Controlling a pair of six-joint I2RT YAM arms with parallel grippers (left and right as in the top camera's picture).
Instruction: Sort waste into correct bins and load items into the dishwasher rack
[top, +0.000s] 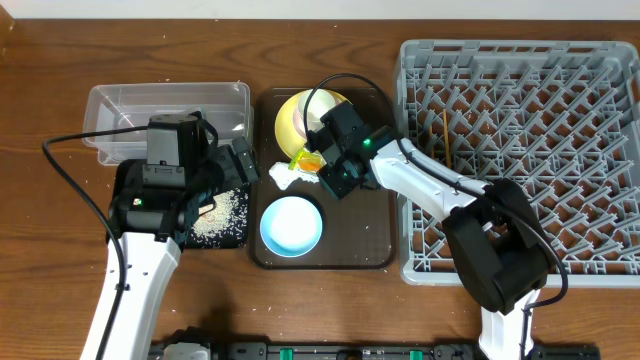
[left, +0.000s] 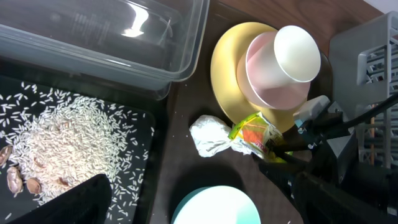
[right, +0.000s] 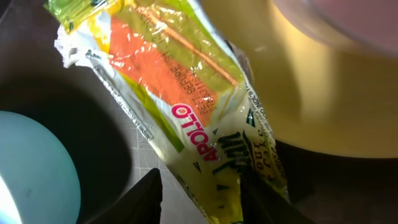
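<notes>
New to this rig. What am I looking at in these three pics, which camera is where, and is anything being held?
Two robot arms at a wooden table. One picture is from overhead; the other two come from cameras on each wrist. The grey dishwasher rack sits right, a brown tray in the middle, a clear tub and a black tray of rice left. On the brown tray: yellow plate with cups on it, blue bowl, white tissue. The right gripper is part open around the snack wrapper, not yet holding it. The left gripper is open, holding nothing.
</notes>
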